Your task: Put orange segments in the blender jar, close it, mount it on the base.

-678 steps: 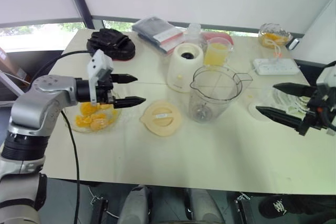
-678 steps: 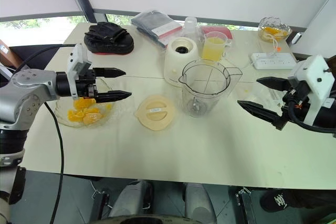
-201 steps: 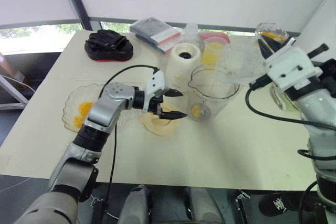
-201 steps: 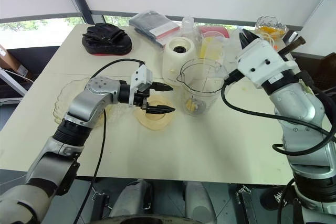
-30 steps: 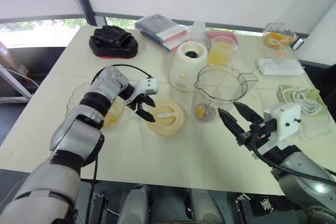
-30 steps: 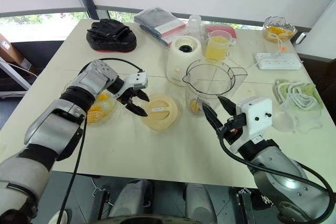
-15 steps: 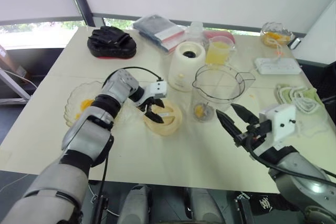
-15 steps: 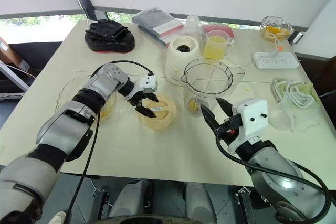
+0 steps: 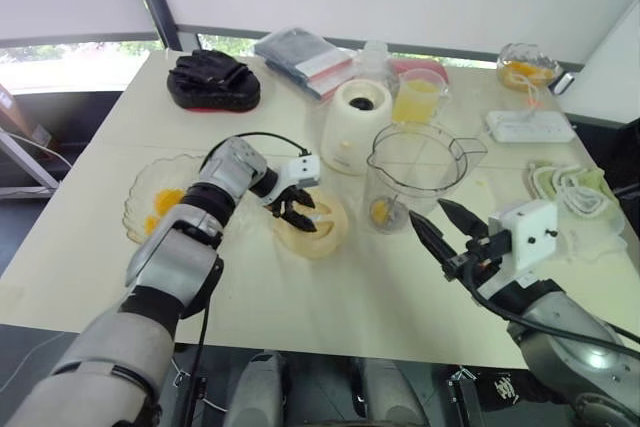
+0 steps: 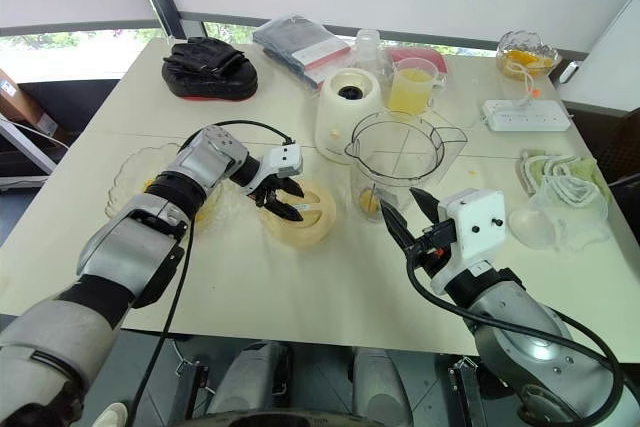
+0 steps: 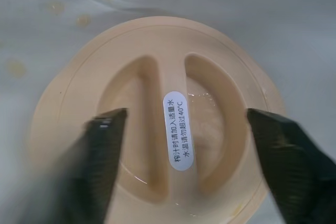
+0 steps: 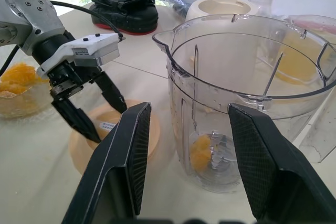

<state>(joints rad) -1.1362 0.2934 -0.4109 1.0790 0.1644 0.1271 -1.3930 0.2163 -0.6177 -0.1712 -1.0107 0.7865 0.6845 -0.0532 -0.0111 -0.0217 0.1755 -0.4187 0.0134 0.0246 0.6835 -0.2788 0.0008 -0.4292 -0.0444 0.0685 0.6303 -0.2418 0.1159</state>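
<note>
the left gripper (image 9: 298,211) hangs tips-down over the round cream lid (image 11: 157,66), fingers spread wide on either side of its raised, labelled centre bar, gripping nothing; whether the tips touch it i cannot tell. the lid lies flat just beside the clear blender jar (image 12: 241,103), which stands upright and uncovered, orange segments (image 12: 202,153) at its bottom. the right gripper (image 9: 430,211), partly open and empty, points at the jar.
</note>
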